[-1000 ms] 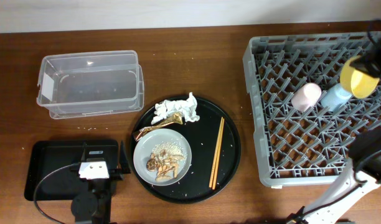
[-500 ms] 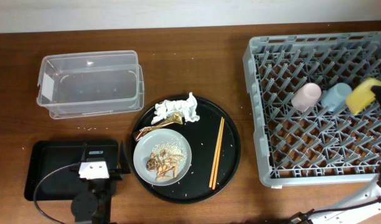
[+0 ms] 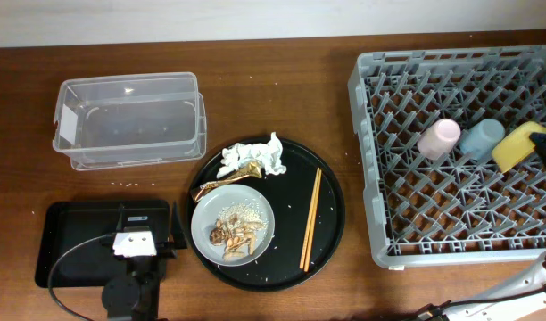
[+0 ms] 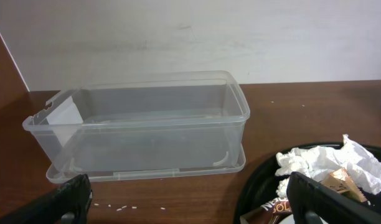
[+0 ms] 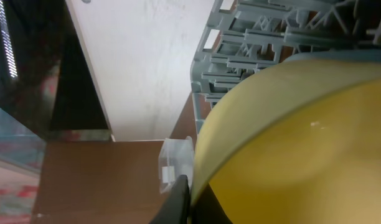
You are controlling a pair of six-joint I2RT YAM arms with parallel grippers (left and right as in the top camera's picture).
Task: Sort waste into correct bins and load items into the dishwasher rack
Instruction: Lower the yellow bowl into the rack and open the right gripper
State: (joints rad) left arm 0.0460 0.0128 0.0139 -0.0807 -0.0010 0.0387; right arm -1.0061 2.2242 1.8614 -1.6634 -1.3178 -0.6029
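Observation:
My right gripper (image 5: 190, 196) is shut on the rim of the yellow-green bowl (image 5: 302, 143), which stands tilted on edge in the grey dishwasher rack (image 3: 451, 214) beside the light blue cup (image 3: 481, 138) and pink cup (image 3: 439, 138). On the round black tray (image 3: 334, 192) lie white tissue (image 3: 252, 157), a gold foil wrapper (image 3: 227, 182), chopsticks (image 3: 310, 218) and a grey plate (image 3: 206, 218) holding rice and brown scraps (image 3: 235, 234). The clear tub (image 3: 128, 120) stands at the back left. My left gripper (image 4: 190, 208) hangs open over the black rectangular tray (image 3: 72, 227), with nothing in it.
Loose rice grains (image 4: 122, 208) lie on the wood between the tub and the black rectangular tray. The right arm's white link (image 3: 509, 285) crosses the table's front right corner. A pale wall (image 4: 197, 37) runs behind the table.
The right gripper has carried the bowl down and to the right, from above the rack to a spot beside the blue cup. The left arm has not moved.

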